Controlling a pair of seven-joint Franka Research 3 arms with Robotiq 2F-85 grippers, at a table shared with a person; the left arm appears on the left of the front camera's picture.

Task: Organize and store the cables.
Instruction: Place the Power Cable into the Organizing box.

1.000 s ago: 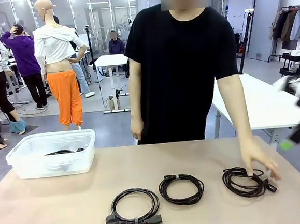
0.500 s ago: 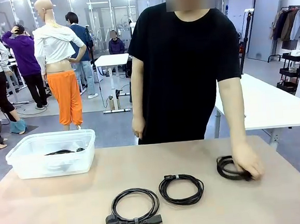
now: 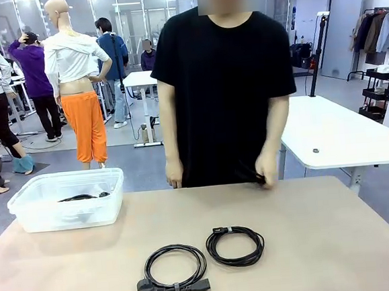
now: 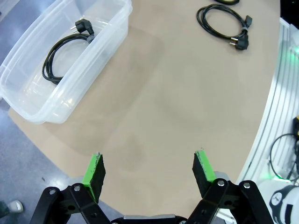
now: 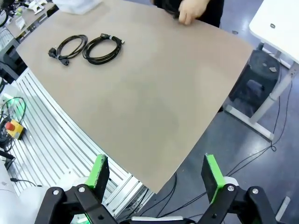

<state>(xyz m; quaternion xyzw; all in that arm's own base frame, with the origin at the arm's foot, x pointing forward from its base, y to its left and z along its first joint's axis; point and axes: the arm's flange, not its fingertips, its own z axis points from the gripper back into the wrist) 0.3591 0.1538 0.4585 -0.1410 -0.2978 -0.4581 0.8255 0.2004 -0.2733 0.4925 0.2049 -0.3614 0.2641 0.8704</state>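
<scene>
Withdrawn to the far edge of the table, the person's hand has cleared the third coil from the right side, while the plug-end cable and the smaller cable lie side by side near the front, another cable lies in the clear bin, and the left gripper and right gripper hang wide open, empty.

You have two black coiled cables flat on the table, side by side near its middle. The left, nearer one has a chunky plug at its near-left and a strap across its near side. The right one is a tighter ring. Far left, a third cable lies inside the clear bin. A fourth dark cable, hard to make out, is in the person's hand at the far edge.
</scene>
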